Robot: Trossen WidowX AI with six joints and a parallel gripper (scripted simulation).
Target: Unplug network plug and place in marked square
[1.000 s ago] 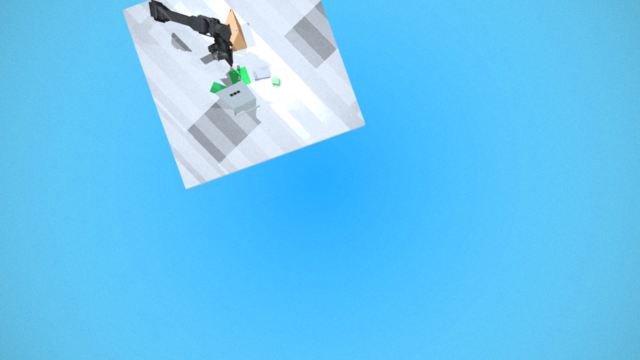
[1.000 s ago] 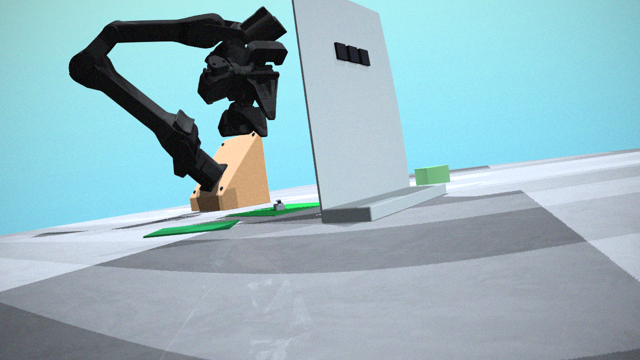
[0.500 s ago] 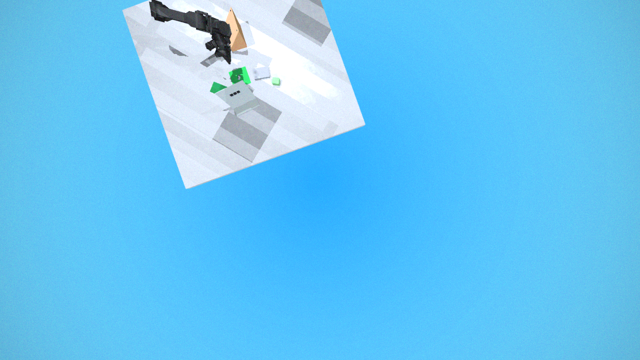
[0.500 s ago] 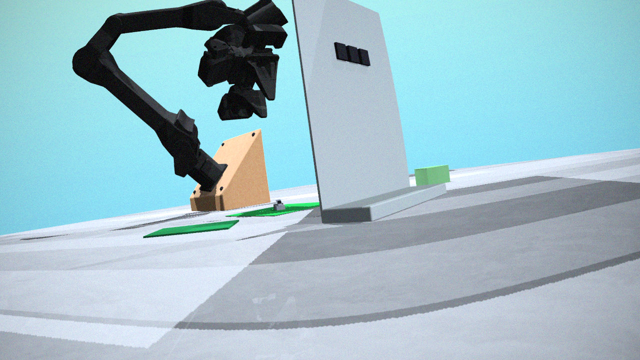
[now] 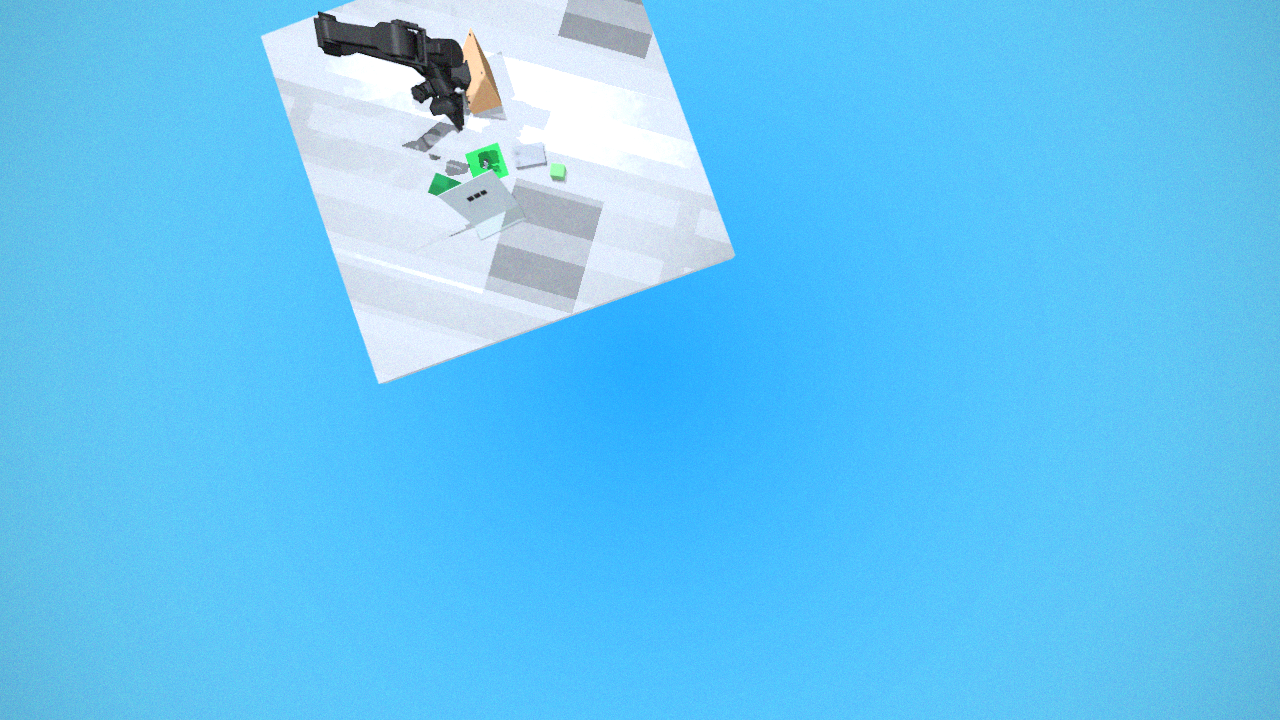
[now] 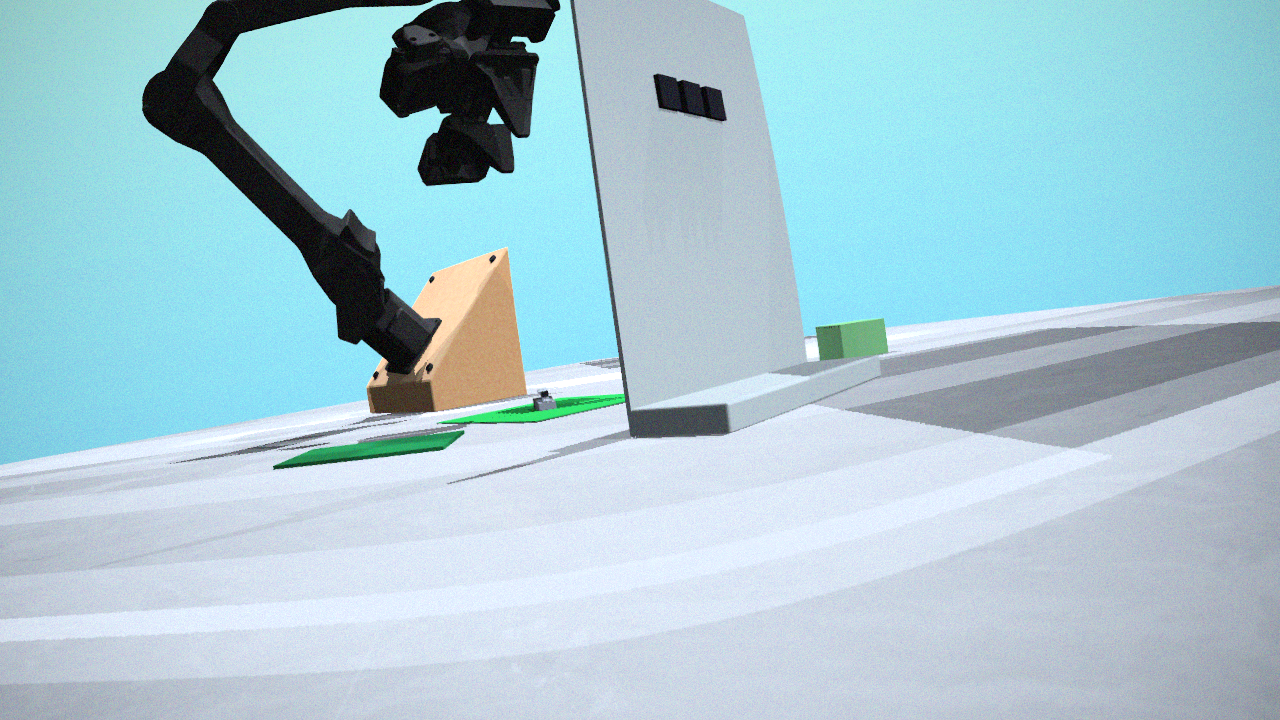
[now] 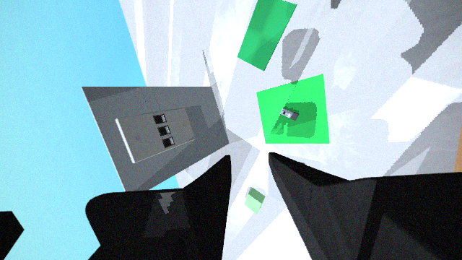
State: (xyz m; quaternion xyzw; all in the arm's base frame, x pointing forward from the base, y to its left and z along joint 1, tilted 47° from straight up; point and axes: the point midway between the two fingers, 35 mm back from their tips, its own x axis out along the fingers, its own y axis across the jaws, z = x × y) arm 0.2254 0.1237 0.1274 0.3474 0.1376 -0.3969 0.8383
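Note:
The small grey plug [image 5: 486, 162] [image 6: 544, 402] [image 7: 289, 113] lies on the bright green marked square [image 5: 492, 148] [image 6: 492, 416] [image 7: 271, 97], inside its edges. The upright grey panel [image 6: 698, 223] [image 7: 180, 97] stands beside the square; its three dark sockets [image 7: 164, 130] show no plug in them. My gripper [image 6: 518, 153] [image 7: 249, 158] is open partway, with nothing between its fingertips. It hangs high above the table, well clear of the plug and in front of the panel without touching it. The plug's thin tab is too small to make out clearly.
A darker green rectangle [image 5: 442, 184] [image 6: 366, 449] [image 7: 267, 36] lies near the marked square. A light green block [image 5: 558, 171] [image 6: 863, 338] [image 7: 255, 204] and a pale flat box [image 5: 529, 155] are on the square's other side. The arm's orange wedge base [image 5: 483, 80] [image 6: 474, 340] stands behind.

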